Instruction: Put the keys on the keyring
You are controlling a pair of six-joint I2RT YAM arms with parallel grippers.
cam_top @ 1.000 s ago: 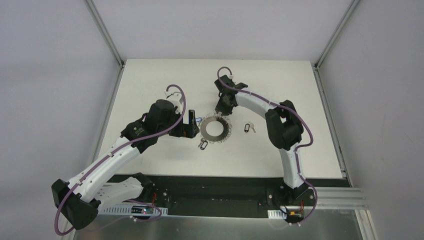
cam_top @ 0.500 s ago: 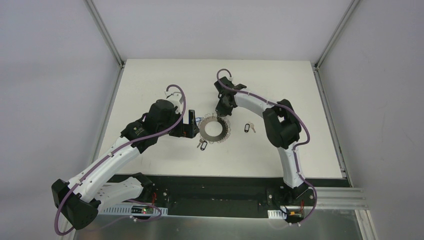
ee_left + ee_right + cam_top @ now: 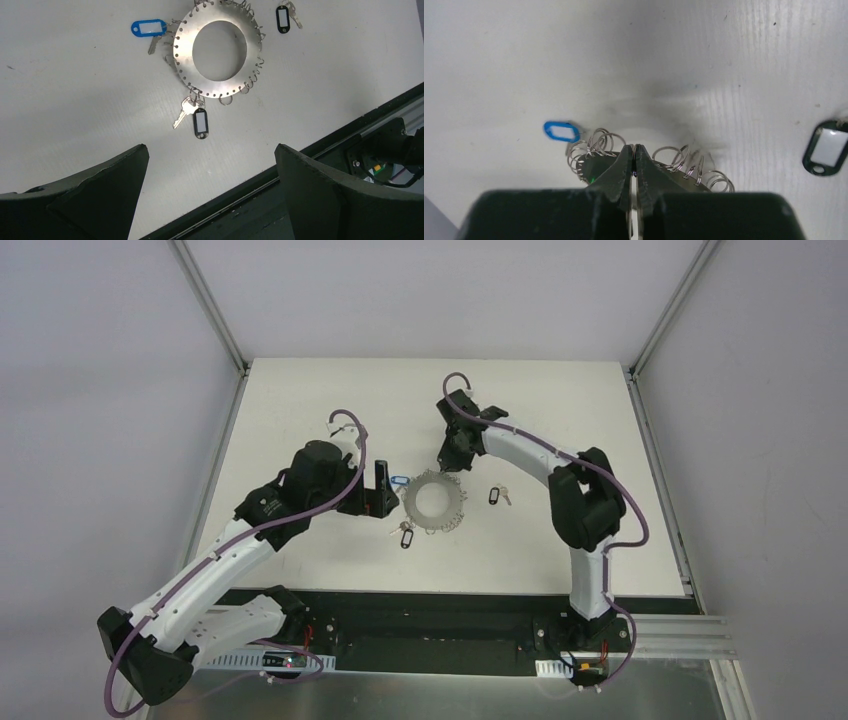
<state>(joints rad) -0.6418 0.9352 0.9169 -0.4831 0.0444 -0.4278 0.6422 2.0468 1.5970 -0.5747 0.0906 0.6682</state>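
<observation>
Right pincer (image 3: 634,152) closed since earlier, pinching keyring (image 3: 182,50) far rim; left pincer (image 3: 208,155) spread just left.

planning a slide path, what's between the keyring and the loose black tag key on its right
Nothing, just bare table between the keyring and the black tag key; the left wrist view shows it, and the top view agrees.

Pair of robot arms, white and black.
Left arm (image 3: 215,565) and right arm (image 3: 515,448) had glossy white link shells, black joint housings and bases, thin purple cables (image 3: 346,413) looped along each, and matte black wedge-shaped jaws.
</observation>
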